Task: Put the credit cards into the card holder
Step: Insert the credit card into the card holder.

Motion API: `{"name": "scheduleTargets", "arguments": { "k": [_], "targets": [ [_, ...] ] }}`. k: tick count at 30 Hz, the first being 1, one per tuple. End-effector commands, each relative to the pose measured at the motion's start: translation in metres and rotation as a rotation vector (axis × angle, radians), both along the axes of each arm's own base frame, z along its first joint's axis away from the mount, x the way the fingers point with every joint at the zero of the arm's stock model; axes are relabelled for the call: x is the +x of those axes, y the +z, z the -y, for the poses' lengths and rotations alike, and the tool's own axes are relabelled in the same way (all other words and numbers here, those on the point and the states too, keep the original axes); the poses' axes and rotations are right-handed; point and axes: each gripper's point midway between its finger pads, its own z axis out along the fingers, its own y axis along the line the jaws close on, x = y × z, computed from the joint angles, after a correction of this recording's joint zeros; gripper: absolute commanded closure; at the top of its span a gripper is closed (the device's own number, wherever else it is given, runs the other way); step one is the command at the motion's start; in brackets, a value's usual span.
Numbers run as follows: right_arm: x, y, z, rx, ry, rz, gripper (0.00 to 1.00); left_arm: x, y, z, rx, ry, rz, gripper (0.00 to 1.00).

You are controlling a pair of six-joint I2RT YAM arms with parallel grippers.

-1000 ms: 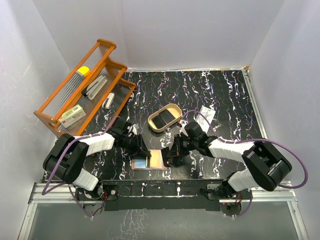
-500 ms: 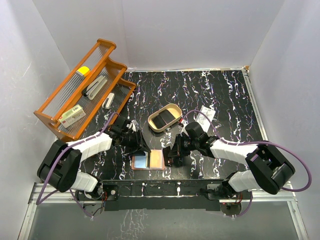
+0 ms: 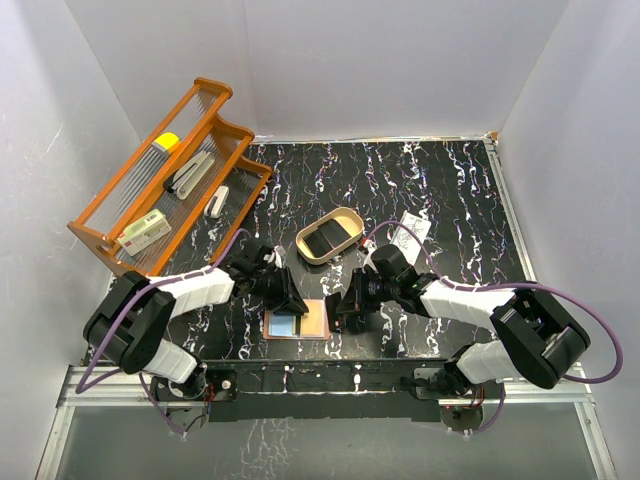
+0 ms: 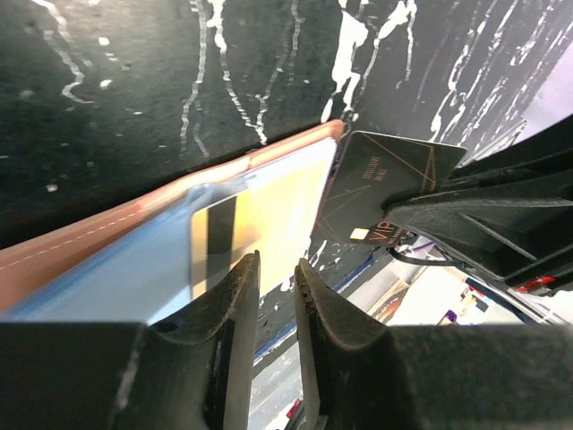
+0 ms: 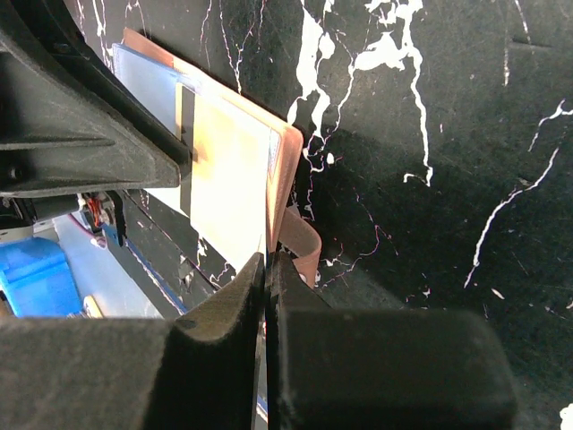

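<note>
Left arm (image 3: pixel 190 288) stretched low over surface, reaching inward toward centre. Left claw (image 3: pixel 287 300) tilted down, fingers (image 4: pixel 235 296) narrowly parted, nothing seen between them. Right arm (image 3: pixel 460 298) likewise low, reaching inward from right. Right claw (image 3: pixel 343 312) faces left claw, tips near each other. Right fingers (image 5: pixel 300 287) pressed almost together, pinching dark card (image 4: pixel 385 179) edge-on.

Even, bright light with soft shadows from above; wrist views blur in the near foreground.
</note>
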Motion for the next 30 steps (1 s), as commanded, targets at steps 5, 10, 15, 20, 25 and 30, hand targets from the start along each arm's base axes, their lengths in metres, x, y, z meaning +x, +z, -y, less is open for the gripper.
{"name": "scheduleTargets", "arguments": {
  "k": [5, 10, 15, 20, 25, 30],
  "targets": [
    [0.005, 0.004, -0.004, 0.029, -0.010, 0.039, 1.00, 0.008, 0.022, 0.003, 0.025, -0.008, 0.061, 0.84],
    [0.005, 0.004, -0.003, 0.026, -0.008, 0.042, 1.00, 0.010, 0.021, -0.022, 0.185, 0.002, 0.088, 1.00],
    [0.005, 0.005, -0.004, 0.030, -0.008, 0.043, 1.00, 0.008, 0.011, -0.039, 0.285, 0.011, 0.080, 1.00],
    [0.005, 0.004, -0.003, 0.028, -0.010, 0.043, 1.00, 0.004, -0.001, -0.045, 0.328, -0.004, 0.050, 1.00],
    [0.004, 0.003, -0.003, 0.027, -0.009, 0.040, 1.00, -0.001, -0.007, -0.033, 0.258, -0.016, 0.015, 1.00],
    [0.005, 0.003, -0.004, 0.026, -0.011, 0.041, 1.00, -0.004, -0.009, -0.025, 0.218, -0.018, -0.003, 1.00]
  ]
}}
